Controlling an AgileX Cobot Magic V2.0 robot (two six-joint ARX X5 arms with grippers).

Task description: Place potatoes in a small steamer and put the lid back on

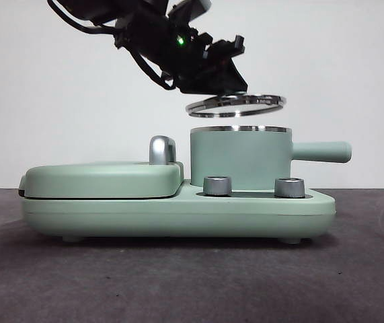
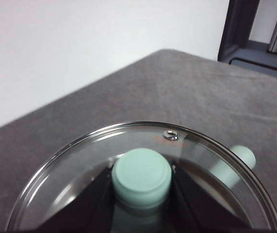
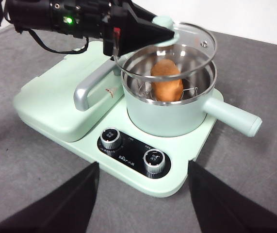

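**Lid hanging over the pot**

The left gripper is gripping the lid by its green knob, its two jaws closed snugly against either side of the knob. The lid is hanging tilted just above the pot, clear of the steel rim. The potato is lying inside the pot on a metal rack. The pot is sitting on the right part of the green cooker, its handle pointing right. The right gripper is waiting on the near side of the cooker, jaws spread wide and holding nothing.
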